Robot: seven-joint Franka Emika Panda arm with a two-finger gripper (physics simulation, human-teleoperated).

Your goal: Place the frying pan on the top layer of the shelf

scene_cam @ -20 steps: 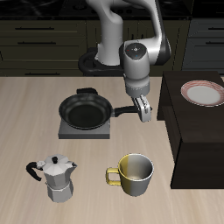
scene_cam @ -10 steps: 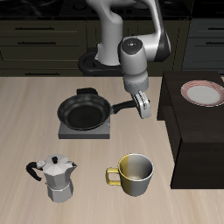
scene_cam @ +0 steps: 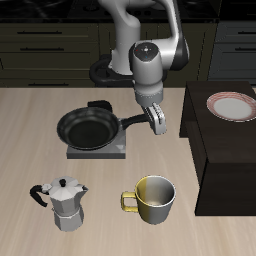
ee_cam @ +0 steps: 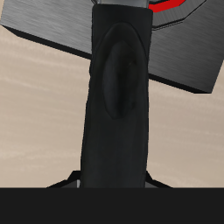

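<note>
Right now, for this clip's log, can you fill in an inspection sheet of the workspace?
Surface: light wood tabletop, flat.
Job's things: round black frying pan, its long straight handle within the end effector; pan over the grey square burner plate. Dark brown boxy shelf beside it.
Clutter: silver moka pot and metal mug near the front edge; red-rimmed plate on the shelf top.
Grippers: end effector shut on the pan handle.
Cables: nothing seen.
Surroundings: dark kitchen cabinets behind.
</note>
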